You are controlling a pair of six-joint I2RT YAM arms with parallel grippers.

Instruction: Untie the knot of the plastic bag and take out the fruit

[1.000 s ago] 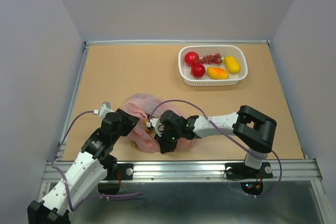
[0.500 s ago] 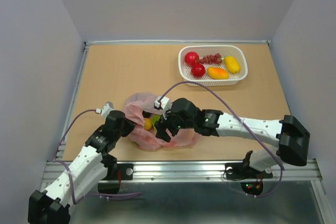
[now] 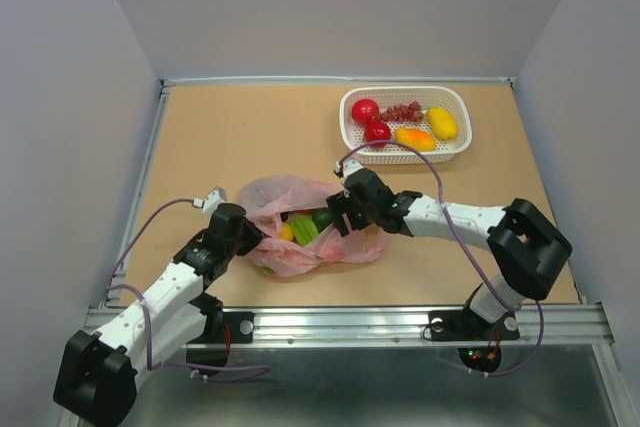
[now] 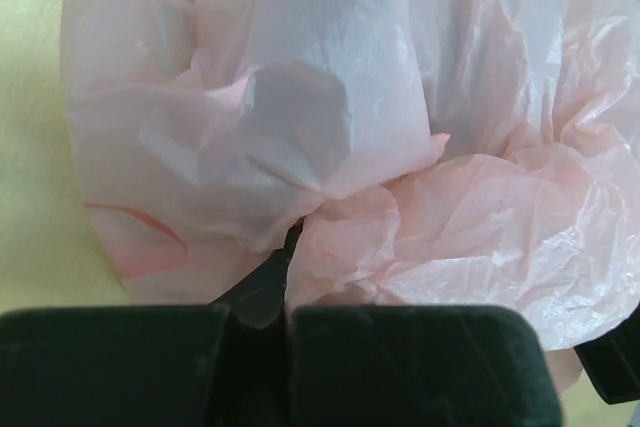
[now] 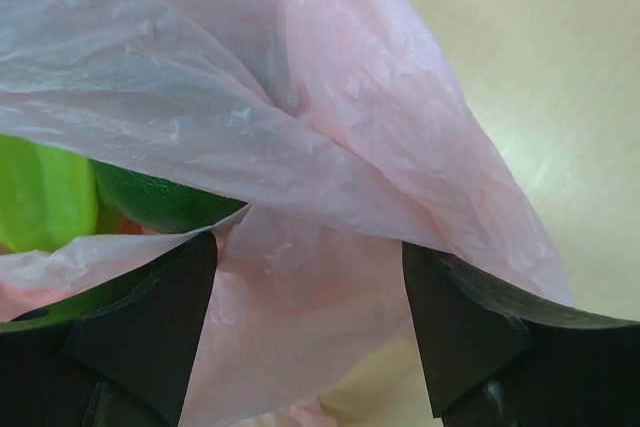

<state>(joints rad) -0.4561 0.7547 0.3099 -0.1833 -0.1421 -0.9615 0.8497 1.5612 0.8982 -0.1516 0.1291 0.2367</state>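
Note:
The pink plastic bag (image 3: 300, 252) lies crumpled near the table's front edge with its mouth spread open. No knot shows in any view. Inside it sit a light green fruit (image 3: 303, 230), a dark green one (image 3: 323, 218) and a small orange one (image 3: 286, 233). My left gripper (image 3: 250, 239) is shut on the bag's left edge; in the left wrist view pink film (image 4: 350, 147) runs into the closed jaws (image 4: 285, 312). My right gripper (image 3: 346, 215) stands open at the bag's right rim, with loose film (image 5: 300, 277) between its fingers (image 5: 150, 327) and green fruit (image 5: 40, 197) just beyond.
A white basket (image 3: 400, 156) at the back right holds two red fruits (image 3: 366, 111), dark grapes (image 3: 402, 111), an orange fruit (image 3: 414, 138) and a yellow one (image 3: 442, 122). Grey walls close in the table on three sides. The right arm's cable arches over the arm.
My right gripper has opened, let go of the bag and moved right and toward the back of the table. My left gripper has closed on the bag's left edge. The bag's mouth has spread, baring the fruit.

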